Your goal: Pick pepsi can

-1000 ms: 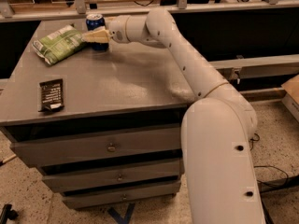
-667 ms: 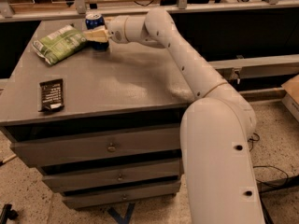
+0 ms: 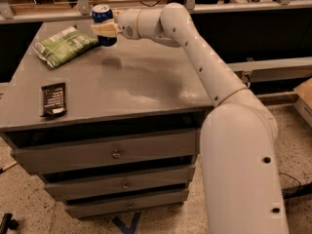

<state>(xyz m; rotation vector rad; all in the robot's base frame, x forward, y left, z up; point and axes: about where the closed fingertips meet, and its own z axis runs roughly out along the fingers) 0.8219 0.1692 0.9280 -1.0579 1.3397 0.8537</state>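
end effector [image 3: 105,29] clamped on dark blue cylindrical pepsi can [image 3: 102,14], held above grey desk [image 3: 136,87], near green snack bag [image 3: 64,45]

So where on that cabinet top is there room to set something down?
The middle and right of the cabinet top, right of the black wrapper, is bare. Crowded back-left: green snack bag, gripper holding the pepsi can.

The pincer [image 3: 106,29] is clasping the pepsi can [image 3: 102,14] around its lower half, holding it upright just above the far part of the grey worktop [image 3: 131,87], where a faint shadow is falling beneath it. A green snack bag [image 3: 65,45] is lying nearby, and a black bar wrapper [image 3: 53,99] is resting nearer the front edge.
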